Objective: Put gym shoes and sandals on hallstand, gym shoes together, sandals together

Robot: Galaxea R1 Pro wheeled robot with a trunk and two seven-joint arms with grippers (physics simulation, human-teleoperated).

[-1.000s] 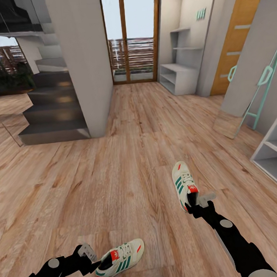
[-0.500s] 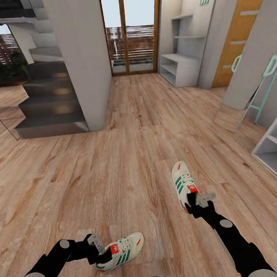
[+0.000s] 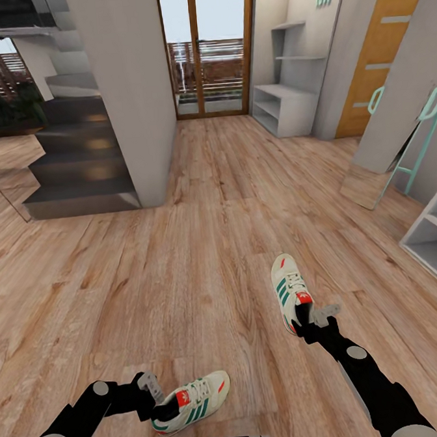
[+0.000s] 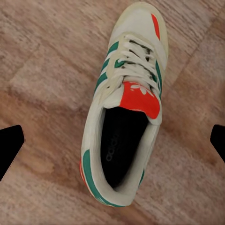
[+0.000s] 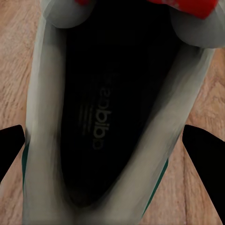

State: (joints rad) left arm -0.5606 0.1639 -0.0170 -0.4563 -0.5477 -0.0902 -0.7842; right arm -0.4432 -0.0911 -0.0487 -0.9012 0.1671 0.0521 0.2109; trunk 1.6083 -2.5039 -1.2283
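Presently, the left (image 3: 154, 394) hand is over one sneaker on the floor (image 3: 183, 266), fingers apart; the right holds the other sneaker by its heel, off the floor.

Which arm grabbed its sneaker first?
The right: its claw already grips the far gym shoe, the heel held between its fingertips. The left claw is still above its gym shoe.

Corridor surroundings beyond the work area

A dark staircase (image 3: 78, 169) rose at the left beside a pale grey pillar (image 3: 131, 88); wood-framed glass doors (image 3: 208, 50) stood at the far end, an orange door (image 3: 379, 51) to their right, with a mint-green ladder (image 3: 421, 136) leaning against the wall.
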